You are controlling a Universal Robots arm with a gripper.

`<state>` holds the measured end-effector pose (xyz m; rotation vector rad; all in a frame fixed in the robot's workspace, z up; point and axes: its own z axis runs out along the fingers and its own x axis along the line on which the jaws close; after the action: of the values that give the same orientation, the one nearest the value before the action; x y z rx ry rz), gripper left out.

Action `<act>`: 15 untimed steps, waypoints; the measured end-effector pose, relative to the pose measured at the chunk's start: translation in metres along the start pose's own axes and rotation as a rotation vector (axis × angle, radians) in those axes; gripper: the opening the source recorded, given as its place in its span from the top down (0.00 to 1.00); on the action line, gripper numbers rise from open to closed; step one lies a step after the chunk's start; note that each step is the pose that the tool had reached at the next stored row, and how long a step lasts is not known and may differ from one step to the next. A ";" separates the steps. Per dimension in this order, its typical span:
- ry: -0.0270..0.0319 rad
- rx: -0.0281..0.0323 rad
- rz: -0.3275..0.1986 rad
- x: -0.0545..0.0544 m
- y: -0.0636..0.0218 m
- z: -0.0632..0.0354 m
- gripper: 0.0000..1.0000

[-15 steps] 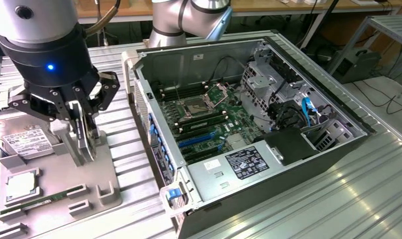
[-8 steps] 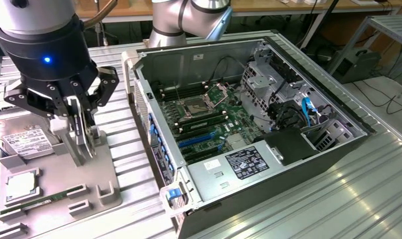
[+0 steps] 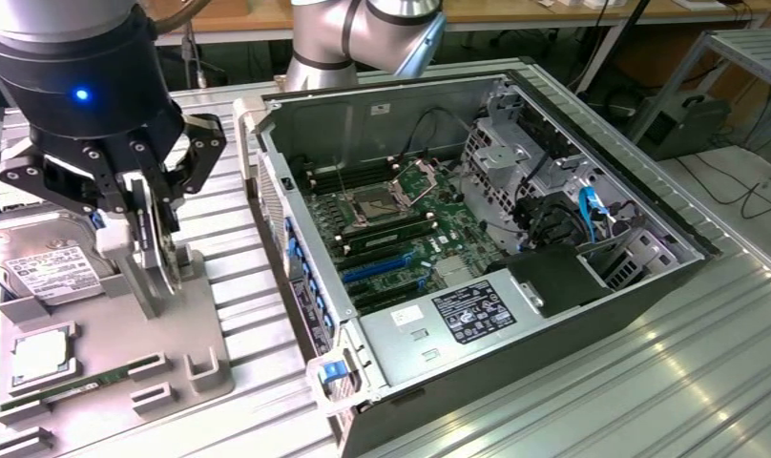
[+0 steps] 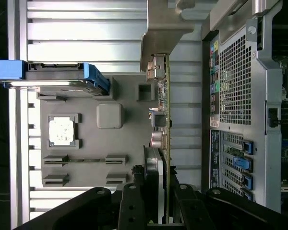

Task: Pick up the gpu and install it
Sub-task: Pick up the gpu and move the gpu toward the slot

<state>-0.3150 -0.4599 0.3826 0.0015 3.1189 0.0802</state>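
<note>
**Gripper closed on the upright gpu at the tray**

The gpu (image 3: 154, 250), a slim dark expansion card with a black cooler on one face and a silvery metal edge, is held upright in the gripper above the flat grey plastic tray (image 3: 214, 320), at the exterior view's left. In the wrist view it is seen edge-on: a thin green board with small parts, and the black cooler on one side. The black gripper (image 3: 150, 205) is just above the tray, partly closed, with one finger pressed on each face of the card.

I count one gpu, one silver hard drive with a white label (image 3: 49, 272), one square silver processor chip (image 3: 39, 355) and one thin green memory stick (image 3: 73, 386), the last three on the tray. One open dark computer case (image 3: 526, 391) lies at the exterior view's right, just beside the tray, with its green motherboard (image 3: 399, 229) showing.
</note>
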 end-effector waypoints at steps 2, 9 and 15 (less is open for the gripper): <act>0.0000 0.0000 0.000 0.000 0.0002 -0.0039 0.72; 0.0000 0.0000 0.000 0.000 0.0008 -0.0154 0.72; 0.0000 0.0000 0.000 -0.001 0.0015 -0.0285 0.72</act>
<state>-0.3149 -0.4599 0.4111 0.0015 3.1189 0.0802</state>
